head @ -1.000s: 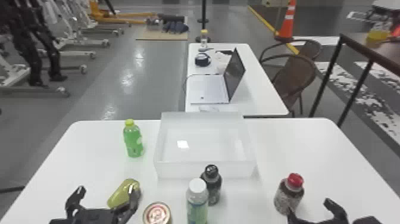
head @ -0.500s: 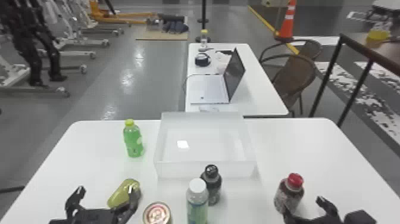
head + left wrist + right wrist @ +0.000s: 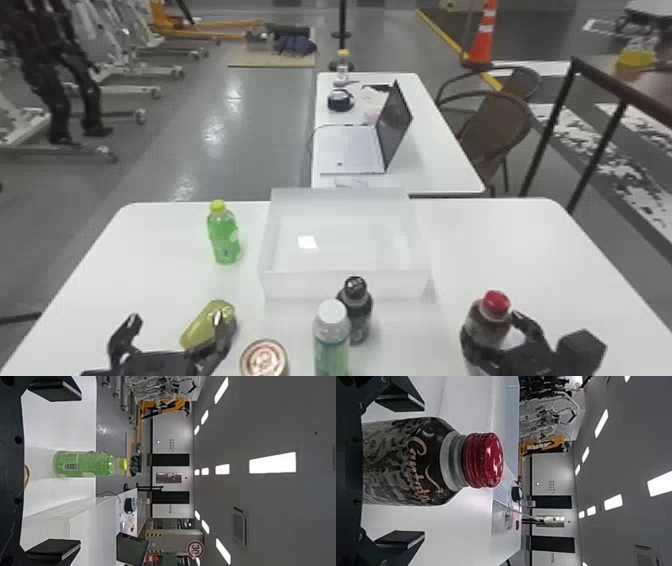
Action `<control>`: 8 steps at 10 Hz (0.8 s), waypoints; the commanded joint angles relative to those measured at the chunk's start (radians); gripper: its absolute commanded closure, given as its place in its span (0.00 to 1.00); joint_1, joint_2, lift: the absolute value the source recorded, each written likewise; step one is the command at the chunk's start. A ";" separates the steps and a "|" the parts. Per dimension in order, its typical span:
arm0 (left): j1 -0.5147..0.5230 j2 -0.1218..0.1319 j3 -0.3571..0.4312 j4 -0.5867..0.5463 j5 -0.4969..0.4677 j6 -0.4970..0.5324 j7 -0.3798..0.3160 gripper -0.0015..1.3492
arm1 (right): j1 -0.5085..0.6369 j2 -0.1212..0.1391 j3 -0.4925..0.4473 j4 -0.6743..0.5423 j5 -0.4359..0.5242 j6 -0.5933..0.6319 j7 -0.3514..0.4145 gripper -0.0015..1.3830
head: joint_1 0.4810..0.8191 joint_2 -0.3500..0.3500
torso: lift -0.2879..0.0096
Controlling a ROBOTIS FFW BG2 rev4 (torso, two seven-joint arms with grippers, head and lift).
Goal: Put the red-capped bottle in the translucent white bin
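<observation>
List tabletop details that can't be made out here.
- Right wrist view: red-capped bottle's base, behind the right gripper's body.
- Head view: bases of the can and white-capped bottle, cut off by the bottom edge.
- Head view: part of the black-capped bottle, behind the white-capped one.

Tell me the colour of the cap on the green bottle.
Yellow-green cap; visible in the head and left wrist views.

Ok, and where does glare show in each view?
Head view: pale streaks on the glossy grey floor, plus a bright patch in the translucent white bin, reflection or label, I can't tell; left wrist view: rectangular ceiling lights washed out to white; right wrist view: highlights on the shiny red bottle cap.
</observation>
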 commanded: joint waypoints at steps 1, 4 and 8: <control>0.000 -0.003 0.000 0.001 0.001 0.001 0.000 0.01 | -0.012 0.000 0.000 0.018 -0.016 0.000 0.003 0.44 | 0.20 0.50 | 0.63; -0.005 -0.003 -0.006 0.008 0.006 0.001 0.000 0.01 | -0.024 0.011 0.002 0.012 -0.065 0.026 0.024 0.91 | 0.20 0.50 | 0.63; -0.009 -0.003 -0.011 0.008 0.006 0.007 0.000 0.01 | -0.008 0.022 0.003 -0.255 -0.068 0.298 0.028 0.91 | 0.20 0.50 | 0.63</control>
